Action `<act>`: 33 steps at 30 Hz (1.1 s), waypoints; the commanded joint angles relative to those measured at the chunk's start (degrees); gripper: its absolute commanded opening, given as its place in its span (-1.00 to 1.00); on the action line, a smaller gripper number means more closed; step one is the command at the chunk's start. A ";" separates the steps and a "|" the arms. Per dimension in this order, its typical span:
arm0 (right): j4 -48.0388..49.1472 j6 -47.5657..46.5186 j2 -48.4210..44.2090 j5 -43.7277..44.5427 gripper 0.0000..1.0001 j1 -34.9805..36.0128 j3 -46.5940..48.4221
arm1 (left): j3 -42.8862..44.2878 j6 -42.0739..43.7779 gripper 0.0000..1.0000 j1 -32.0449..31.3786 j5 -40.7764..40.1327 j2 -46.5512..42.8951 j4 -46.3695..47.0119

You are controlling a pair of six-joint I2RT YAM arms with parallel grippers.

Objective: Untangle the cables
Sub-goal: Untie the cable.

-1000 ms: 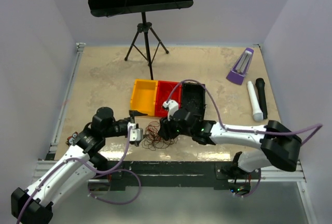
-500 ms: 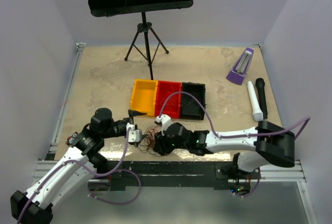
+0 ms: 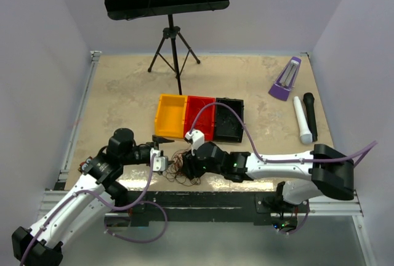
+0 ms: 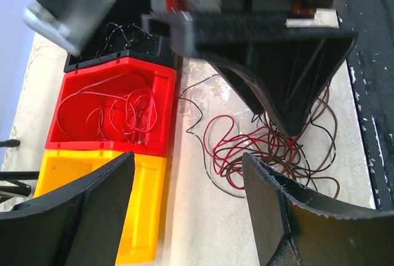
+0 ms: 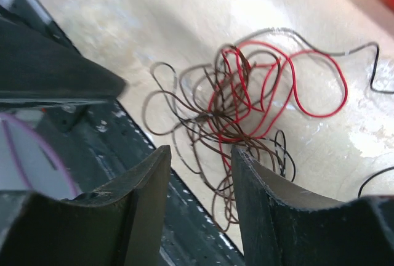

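Note:
The cables (image 3: 177,166) are a loopy clump of thin red, brown and black wires on the table near its front edge, also seen in the left wrist view (image 4: 271,149) and the right wrist view (image 5: 246,100). My left gripper (image 3: 163,162) sits just left of the clump with its jaws wide apart (image 4: 188,210) and the yellow bin's edge, table and some loops showing between them. My right gripper (image 3: 189,169) hangs over the clump's right side, jaws open (image 5: 200,180), with a few brown loops lying below the gap. Neither gripper holds a wire.
Yellow bin (image 3: 170,115), red bin (image 3: 198,117) holding red wires (image 4: 117,109), and black bin (image 3: 229,120) stand in a row behind the clump. A music stand tripod (image 3: 174,50), purple metronome (image 3: 285,78) and two microphones (image 3: 303,124) are farther back. The dark front rail (image 5: 80,149) lies close.
My right gripper has shifted a little over the clump near the front edge. The left gripper has stayed in place, its jaws a little narrower.

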 commanded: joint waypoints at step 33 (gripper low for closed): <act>-8.03 -10.31 -8.30 1.41 -1.00 0.02 14.90 | 6.42 -11.65 0.60 0.13 16.71 4.84 6.39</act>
